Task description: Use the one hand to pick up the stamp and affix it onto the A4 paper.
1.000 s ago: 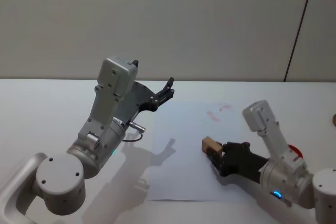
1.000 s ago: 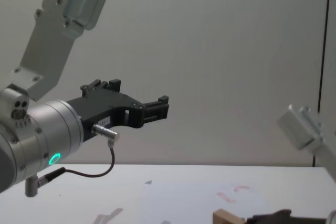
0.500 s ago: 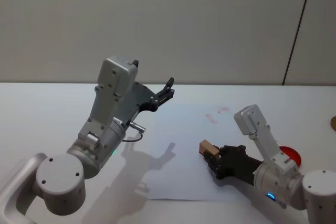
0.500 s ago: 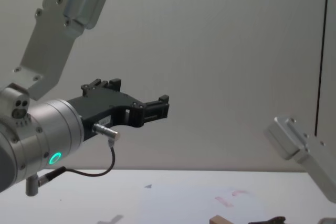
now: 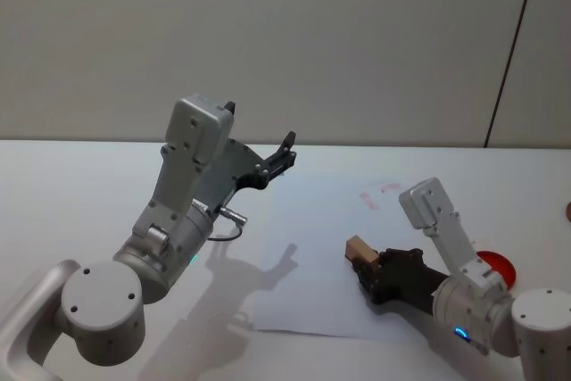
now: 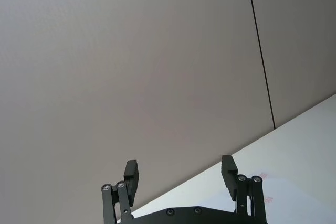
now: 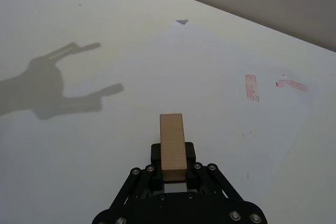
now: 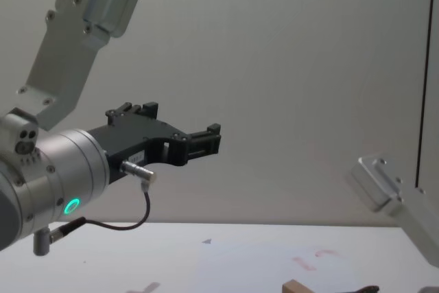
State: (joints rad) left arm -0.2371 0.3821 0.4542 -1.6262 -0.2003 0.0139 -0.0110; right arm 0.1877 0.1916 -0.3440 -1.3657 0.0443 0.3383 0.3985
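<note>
The stamp [image 5: 359,248], a small tan wooden block, is held in my right gripper [image 5: 366,265], the black claw on the plain silver arm link. It sits low over the right half of the A4 paper [image 5: 312,247]. I cannot tell whether it touches the sheet. In the right wrist view the stamp [image 7: 172,147] sticks out forward from the shut gripper [image 7: 173,170] above the paper [image 7: 210,77], with red stamp marks [image 7: 251,87] farther ahead. My left gripper [image 5: 284,153] hangs open, raised above the table's back left; its fingers [image 6: 131,173] stand wide apart.
A red disc [image 5: 492,266] lies on the white table [image 5: 71,185] to the right of the paper, behind my right arm. The left gripper's shadow [image 7: 58,85] falls across the left edge of the sheet. A grey wall stands behind the table.
My right arm's upper link has swung slightly left and lower, keeping the stamp gripped over the paper. The left arm has stayed still.
</note>
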